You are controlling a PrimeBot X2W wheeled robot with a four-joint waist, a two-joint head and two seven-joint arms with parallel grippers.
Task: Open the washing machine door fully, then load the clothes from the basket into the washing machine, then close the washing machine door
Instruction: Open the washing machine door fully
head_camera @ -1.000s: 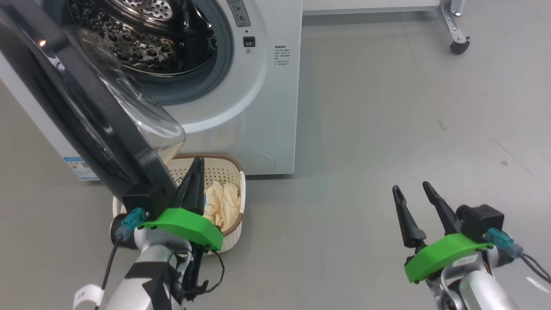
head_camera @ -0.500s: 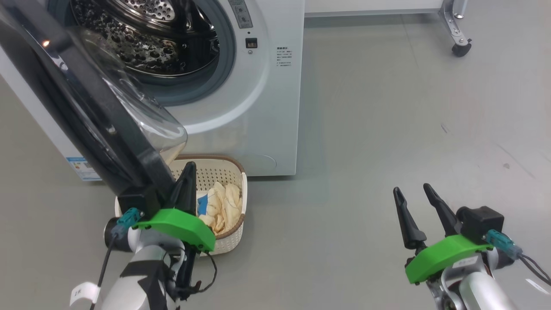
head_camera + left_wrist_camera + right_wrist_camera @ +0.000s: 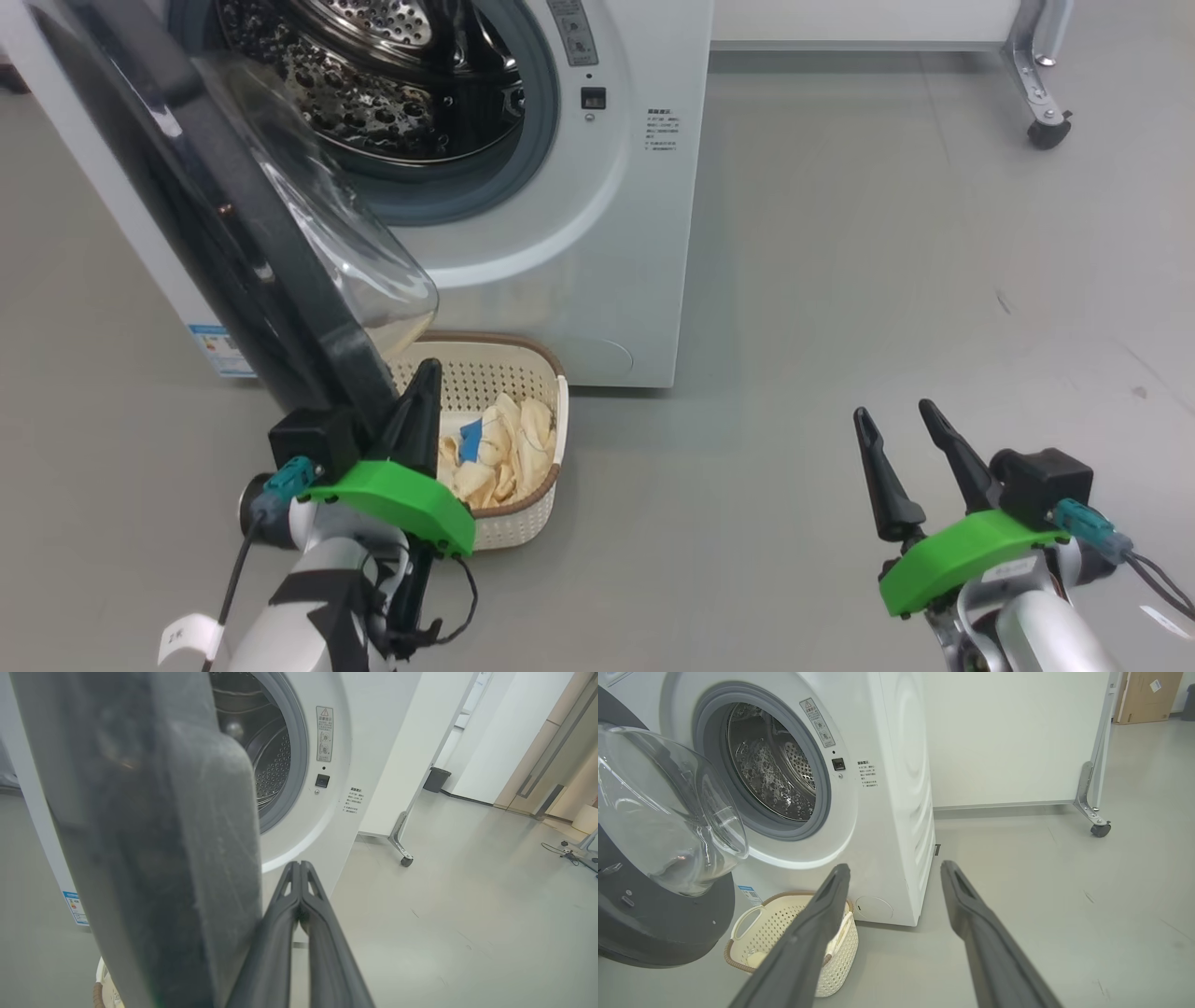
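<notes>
The washing machine (image 3: pixel 597 233) stands with its steel drum (image 3: pixel 392 84) showing. The washing machine door (image 3: pixel 233 233) is swung out to the left, its glass bowl (image 3: pixel 373 261) bulging over the basket (image 3: pixel 532 373). The cream basket sits on the floor by the machine's front and holds the clothes (image 3: pixel 509 448), pale with a blue patch. My left gripper (image 3: pixel 428 369) is shut and empty; it lies along the inner side of the door's lower edge (image 3: pixel 154 849), above the basket. My right gripper (image 3: pixel 892 409) stands open over bare floor at the lower right, nothing between its fingers (image 3: pixel 822 914).
A white panel on a castor leg (image 3: pixel 1046 131) stands behind and to the right of the machine. Grey floor (image 3: pixel 887 280) stretches open to the right. A dark bin (image 3: pixel 437 779) sits far back by a wall.
The head camera has shifted, so the whole picture slid right. Against the basket, my left gripper and the door's edge moved slightly left, uncovering the blue patch. The right gripper has moved slightly left against the floor.
</notes>
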